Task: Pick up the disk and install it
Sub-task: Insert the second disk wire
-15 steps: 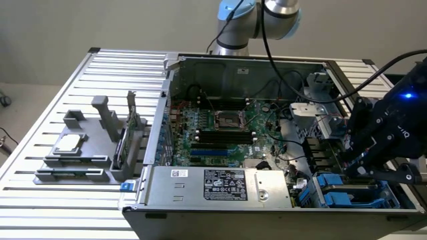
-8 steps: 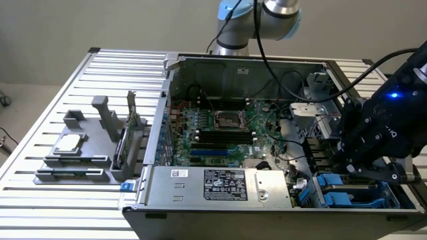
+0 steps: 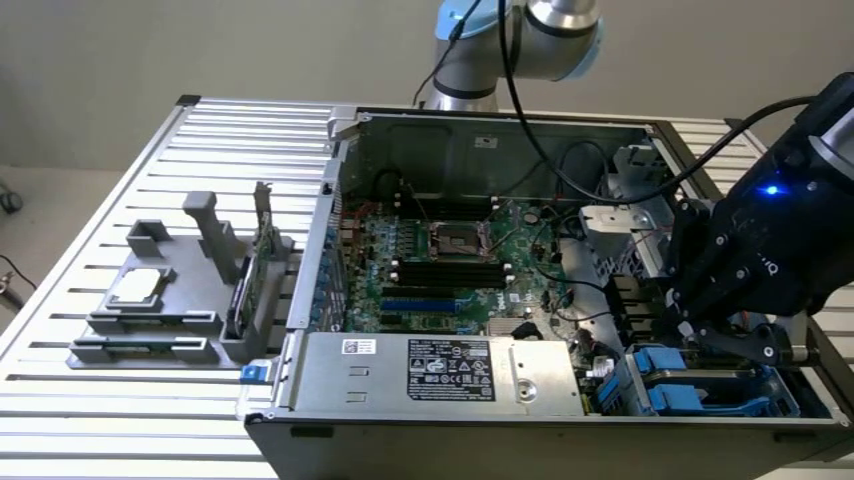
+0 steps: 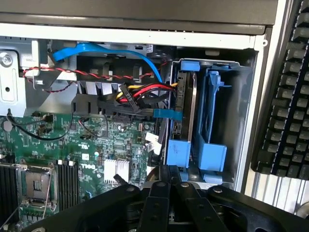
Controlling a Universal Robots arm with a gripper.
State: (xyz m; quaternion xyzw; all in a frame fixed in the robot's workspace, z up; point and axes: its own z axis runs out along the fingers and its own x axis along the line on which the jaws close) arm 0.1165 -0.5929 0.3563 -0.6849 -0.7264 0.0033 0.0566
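The disk (image 4: 185,108) stands on edge in the drive bay at the case's front corner. Its dark metal side sits between blue carrier rails (image 4: 180,152), and red, yellow and blue cables run up to it. In the exterior view the blue carriers (image 3: 663,366) show low on that view's right. My gripper (image 4: 169,170) hangs just above the near end of the disk's carrier, fingers pressed together with nothing between them. From outside, my gripper (image 3: 718,336) is the black body hovering over the bay.
A second blue carrier (image 4: 212,123) sits beside the disk in the bay. The motherboard (image 3: 441,255) fills the case floor and the power supply (image 3: 447,372) its front. On the exterior view's left, a grey fixture (image 3: 147,335) holds a silver chip (image 3: 139,288) and a green card (image 3: 264,240).
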